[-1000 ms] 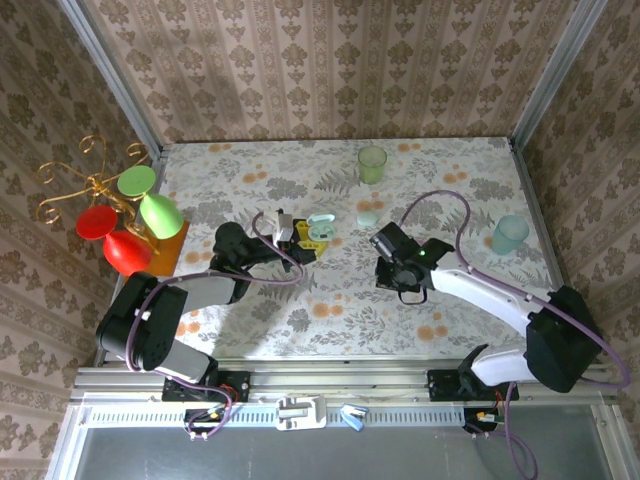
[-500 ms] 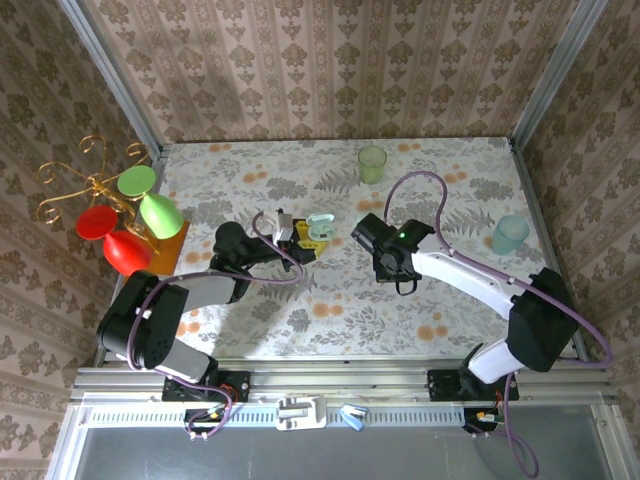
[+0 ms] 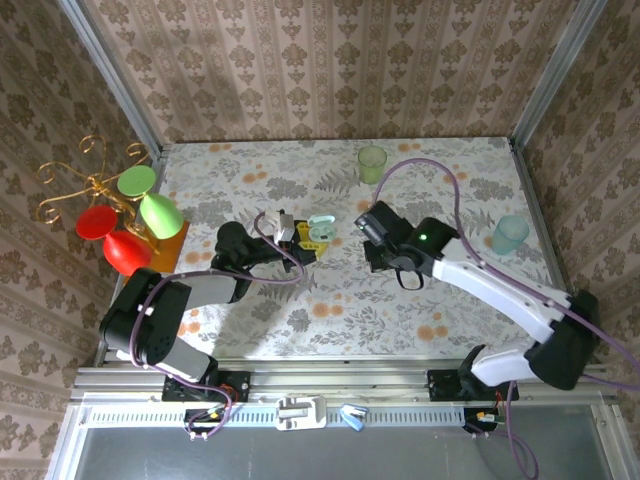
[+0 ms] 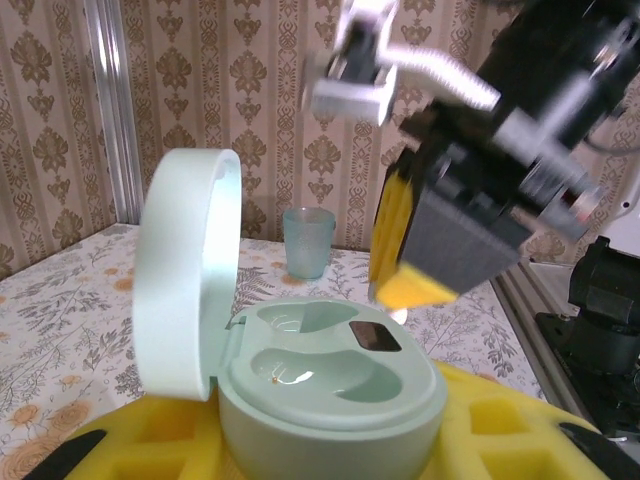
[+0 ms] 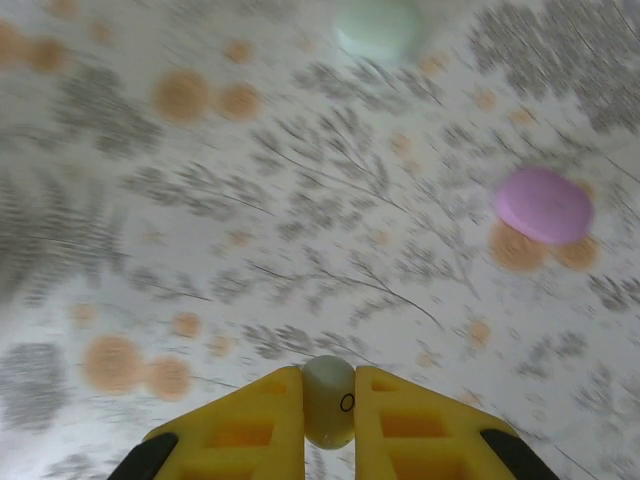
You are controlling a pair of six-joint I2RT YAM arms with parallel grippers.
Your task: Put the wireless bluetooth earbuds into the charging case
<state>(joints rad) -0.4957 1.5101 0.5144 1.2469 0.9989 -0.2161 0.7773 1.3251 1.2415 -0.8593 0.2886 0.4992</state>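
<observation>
Between the yellow pads of the right end effector [image 5: 328, 380], in its wrist view, sits one whitish earbud [image 5: 329, 405], pinched across its middle with the jaws nearly together on it, above the flowered counter [image 5: 200, 200]. The left end effector [image 4: 330, 445] is clamped narrowly on the mint charging case [image 4: 330, 385], gripping the base low down so that the hinged lid [image 4: 185, 270] stands open and upright at the left. Both moulded wells in the case look empty. From the left wrist view the right end effector hangs just above and behind the case, its tip pointing down toward the wells.

The bud is probably very light, hard and glossy, so it could squirt out of the pads or rotate if the squeeze changes. The present hold across the rounded body seems sensible, since it leaves the lower end free to enter a well. Its shape likely fits only one way, so orientation matters more than force. The case itself is smooth and rigid, and the hold on its base should resist a gentle downward press.

A blurred pink-purple piece [image 5: 543, 205] lies apart on the counter.
</observation>
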